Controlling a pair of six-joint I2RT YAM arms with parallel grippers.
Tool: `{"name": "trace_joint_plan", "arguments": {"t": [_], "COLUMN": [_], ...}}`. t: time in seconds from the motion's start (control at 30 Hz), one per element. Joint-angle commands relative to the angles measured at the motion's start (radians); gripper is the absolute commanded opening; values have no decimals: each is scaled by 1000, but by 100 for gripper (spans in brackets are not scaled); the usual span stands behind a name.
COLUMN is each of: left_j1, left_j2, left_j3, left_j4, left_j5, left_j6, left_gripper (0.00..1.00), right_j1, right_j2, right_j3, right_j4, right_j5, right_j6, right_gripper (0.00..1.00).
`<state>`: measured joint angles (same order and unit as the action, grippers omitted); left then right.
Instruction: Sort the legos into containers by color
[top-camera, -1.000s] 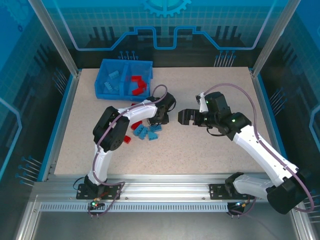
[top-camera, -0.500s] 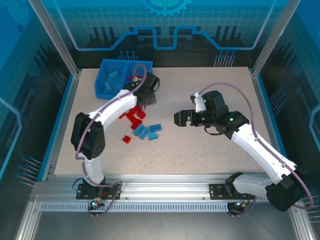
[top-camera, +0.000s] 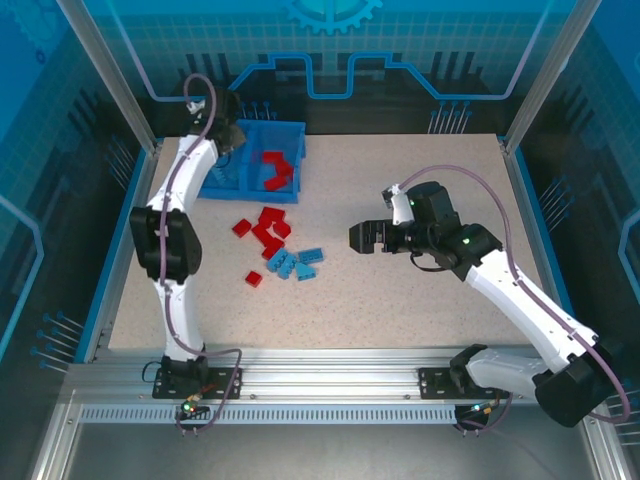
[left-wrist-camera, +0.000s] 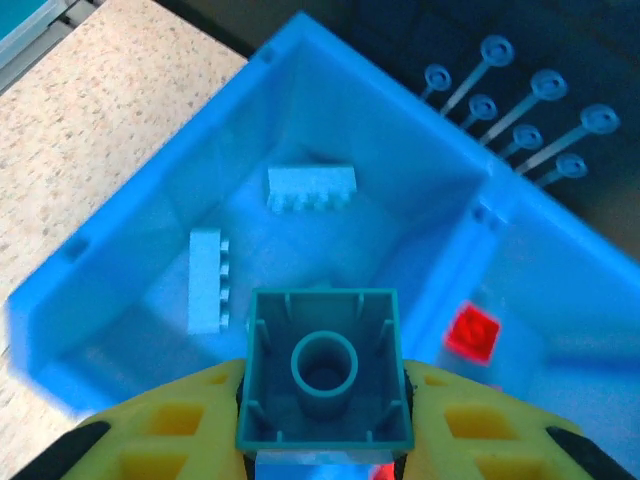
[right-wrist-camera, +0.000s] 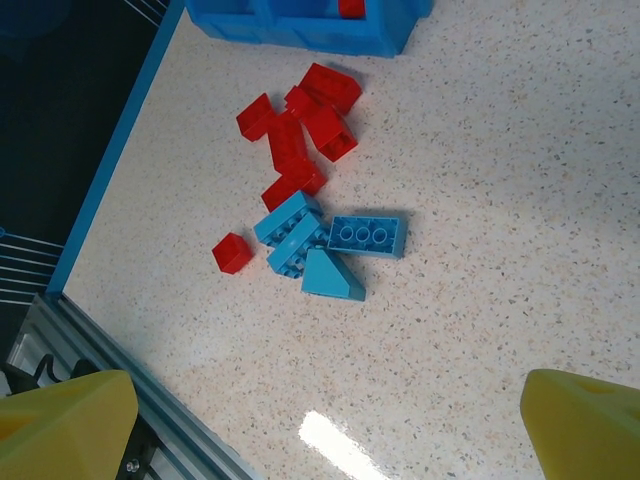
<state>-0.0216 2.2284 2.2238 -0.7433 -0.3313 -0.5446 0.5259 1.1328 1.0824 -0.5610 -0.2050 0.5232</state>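
**Left arm brings a light blue brick over the bin's left compartment**

The light blue brick appears from underneath in the left wrist view, its hollow base and central tube facing the camera; the yellow left fingers are closed narrowly on its two sides and hold it.

A second ago the left arm was low over the loose pile in the middle of the worktop; it has since swung to the far left corner, and its fingers now hang over the blue bin. The pick therefore looks complete, and the drop appears to be the step in hand.

Straight beyond the held brick lies the left compartment, where two light blue bricks rest on the floor; past the divider, the right compartment shows a red brick. The held brick seems to be above the compartment, clear of its floor and walls; a release here would likely land it among its own colour.

On the worktop, a cluster of red bricks and a few light blue ones remain unsorted. The right fingers are spread wide and hold nothing; they hover just to the right of that pile, having barely shifted.
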Motion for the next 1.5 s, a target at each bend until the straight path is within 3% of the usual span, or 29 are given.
{"name": "trace_joint_plan", "arguments": {"t": [0.0, 0.1, 0.2, 0.37, 0.43, 0.73, 0.83, 0.93, 1.07, 1.23, 1.37, 1.47], "left_j1": [54, 70, 75, 73, 73, 48, 46, 45, 40, 36, 34, 33], "left_j2": [161, 241, 239, 140, 52, -621, -822, -1000, -1210, -1378, -1449, -1463], "left_j3": [207, 330, 326, 243, 149, -542, -711, -814, -965, -1157, -1296, -1350], "left_j4": [-104, -106, -71, -71, -54, 267, 296, 239, 187, 130, 101, 78], "left_j5": [124, 165, 197, 249, 270, 464, 501, 493, 511, 573, 611, 611], "left_j6": [-27, -4, 12, 9, -9, -84, -1, 147, 320, 403, 358, 339], "left_gripper": [35, 46, 54, 57, 56, 55, 54, 55, 58, 72, 88, 95], "right_j1": [22, 25, 28, 35, 42, 148, 205, 267, 283, 284, 285, 286], "right_j2": [-43, -63, -67, -26, 2, 235, 349, 463, 623, 801, 946, 1044], "right_j3": [23, 9, 5, 21, 34, 190, 289, 378, 479, 577, 679, 755], "right_j4": [-18, -16, -11, 4, 13, -2, -26, -43, -19, 40, 37, 21], "right_j5": [30, 49, 61, 63, 65, 129, 144, 246, 268, 266, 275, 299], "right_j6": [17, 29, 37, 38, 31, -43, -93, -122, -117, -151, -184, -209], "right_gripper": [100, 100, 100, 99, 99, 99, 98, 97, 91, 80, 79, 79]}}
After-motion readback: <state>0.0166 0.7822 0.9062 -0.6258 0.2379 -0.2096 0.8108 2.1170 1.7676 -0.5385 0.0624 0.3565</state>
